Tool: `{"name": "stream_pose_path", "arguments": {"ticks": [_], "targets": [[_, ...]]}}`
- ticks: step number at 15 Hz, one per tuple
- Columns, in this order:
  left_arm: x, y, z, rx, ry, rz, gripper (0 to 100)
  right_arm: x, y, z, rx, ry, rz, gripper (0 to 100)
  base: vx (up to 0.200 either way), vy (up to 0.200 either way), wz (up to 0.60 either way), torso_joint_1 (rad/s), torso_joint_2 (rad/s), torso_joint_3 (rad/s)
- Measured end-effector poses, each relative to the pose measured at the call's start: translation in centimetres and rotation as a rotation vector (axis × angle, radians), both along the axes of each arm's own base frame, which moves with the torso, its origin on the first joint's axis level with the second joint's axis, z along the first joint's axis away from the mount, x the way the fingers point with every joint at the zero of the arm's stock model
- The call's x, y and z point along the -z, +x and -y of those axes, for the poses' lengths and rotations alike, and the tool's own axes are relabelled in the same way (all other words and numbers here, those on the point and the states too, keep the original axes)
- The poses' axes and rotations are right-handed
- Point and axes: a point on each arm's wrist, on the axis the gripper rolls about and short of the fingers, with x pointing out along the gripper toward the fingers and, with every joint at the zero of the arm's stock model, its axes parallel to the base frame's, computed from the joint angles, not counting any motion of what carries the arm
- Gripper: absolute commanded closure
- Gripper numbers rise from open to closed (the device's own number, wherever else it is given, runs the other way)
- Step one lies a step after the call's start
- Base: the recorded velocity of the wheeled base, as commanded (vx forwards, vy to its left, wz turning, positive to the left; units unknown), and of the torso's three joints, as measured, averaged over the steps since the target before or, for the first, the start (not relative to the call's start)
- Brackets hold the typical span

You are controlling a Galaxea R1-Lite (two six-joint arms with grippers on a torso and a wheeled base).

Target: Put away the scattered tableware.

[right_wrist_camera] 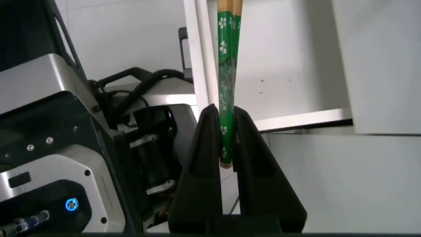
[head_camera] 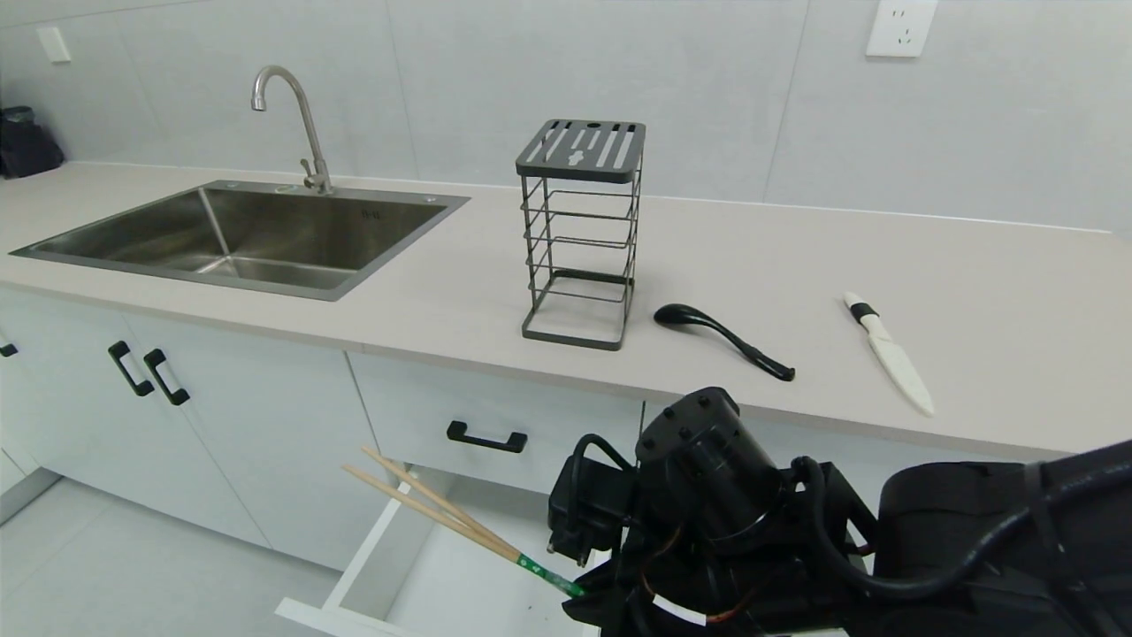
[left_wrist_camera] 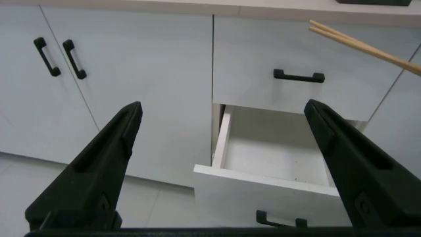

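The right hand [right_wrist_camera: 225,113] clamped the chopsticks [head_camera: 442,515] over the open drawer [left_wrist_camera: 260,185]; the left hand [left_wrist_camera: 223,106] hung wide open before it.

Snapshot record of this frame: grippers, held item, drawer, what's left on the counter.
right gripper: shut on chopsticks, by the open drawer
left gripper: fingers open, holding nothing, facing the drawer
drawer: pulled out below the counter
on counter: black spoon and white knife, lying apart, right of the wire rack
wire rack: upright, holds no utensils
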Motion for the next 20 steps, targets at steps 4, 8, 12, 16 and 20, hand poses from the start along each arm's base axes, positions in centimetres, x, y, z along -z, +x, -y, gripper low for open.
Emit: {"name": "stream_pose_path", "arguments": {"ticks": [4, 8, 12, 16, 20], "targets": [[0.0, 0.0, 0.0, 0.000, 0.000, 0.000, 0, 0.1, 0.5, -0.8, -0.002, 0.006, 0.005, 100, 0.000, 0.000, 0.00, -0.026, 0.05, 0.028], [0.0, 0.0, 0.0, 0.000, 0.000, 0.000, 0, 0.9, 0.9, -1.2, -0.006, -0.013, 0.001, 100, 0.000, 0.000, 0.00, -0.010, 0.01, 0.010], [0.0, 0.0, 0.0, 0.000, 0.000, 0.000, 0, 1.8, 1.2, -1.5, -0.006, -0.032, -0.011, 100, 0.000, 0.000, 0.00, -0.190, 0.37, 0.171], [0.0, 0.0, 0.0, 0.000, 0.000, 0.001, 0, 2.7, 1.7, -1.9, -0.015, -0.051, -0.008, 100, 0.000, 0.000, 0.00, -0.244, 0.39, 0.161], [0.0, 0.0, 0.0, 0.000, 0.000, 0.000, 0, 3.3, 3.0, -2.6, -0.018, -0.055, 0.014, 100, 0.000, 0.000, 0.00, -0.187, 0.29, 0.118]]}}
